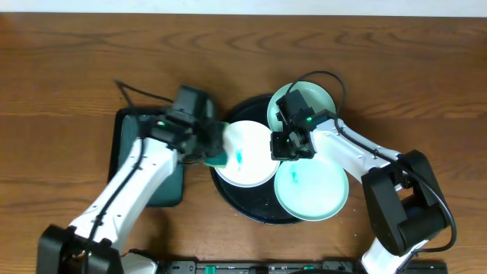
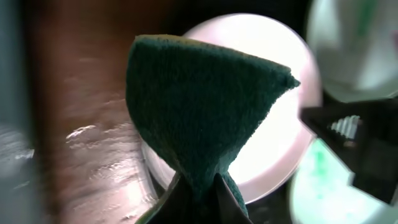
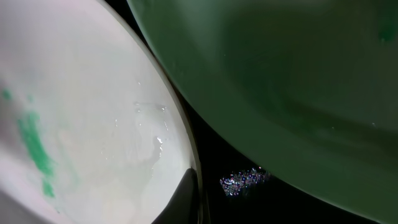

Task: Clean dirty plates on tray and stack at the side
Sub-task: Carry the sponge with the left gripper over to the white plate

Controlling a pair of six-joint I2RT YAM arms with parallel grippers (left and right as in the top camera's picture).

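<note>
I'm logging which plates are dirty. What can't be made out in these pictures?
- Overhead: centre of the rear mint plate, covered by the right gripper and arm; any smear unseen.
- Right wrist: whether the right gripper grips the white plate; one fingertip shows, cut by the bottom edge.
- Left wrist: the white plate's centre, hidden by the green cloth in the left gripper, and overexposed.

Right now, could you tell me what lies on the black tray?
A white plate, a front mint plate and a rear mint plate. The right gripper hides part of the rear one.
</note>
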